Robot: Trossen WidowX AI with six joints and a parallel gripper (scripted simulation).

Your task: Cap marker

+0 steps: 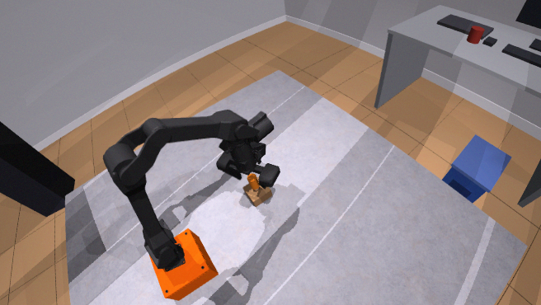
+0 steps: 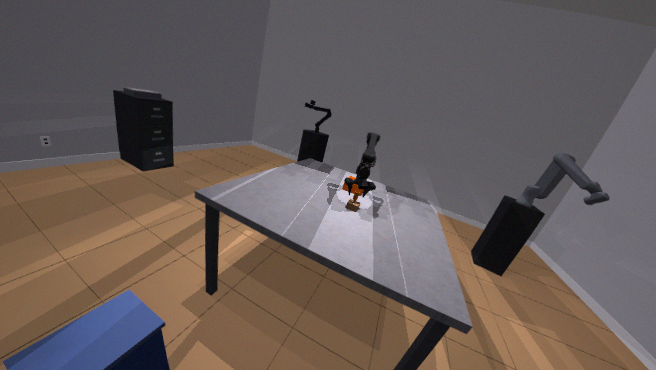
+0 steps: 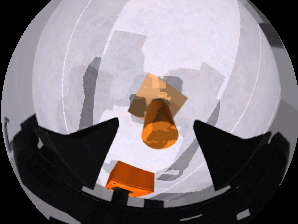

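The orange cap (image 1: 252,181) (image 2: 355,197) (image 3: 160,134) stands over the marker, upright above the tan holder block (image 1: 261,198) (image 2: 352,205) (image 3: 170,93). The marker's own body cannot be told apart under the cap, and whether the cap sits fully down cannot be told. My gripper (image 1: 251,179) (image 2: 358,193) (image 3: 156,122) is wide open and empty. Its two black fingers stand on either side of the cap, with a visible gap on each side in the wrist view. The holder block rests on the grey table (image 1: 350,185) (image 2: 340,240).
The arm's orange base (image 1: 190,265) (image 3: 131,177) stands on the table behind the holder. A blue box (image 1: 480,162) (image 2: 105,335) stands on the floor beyond the table edge. A desk (image 1: 412,37) with a red cup (image 1: 475,35) is farther off.
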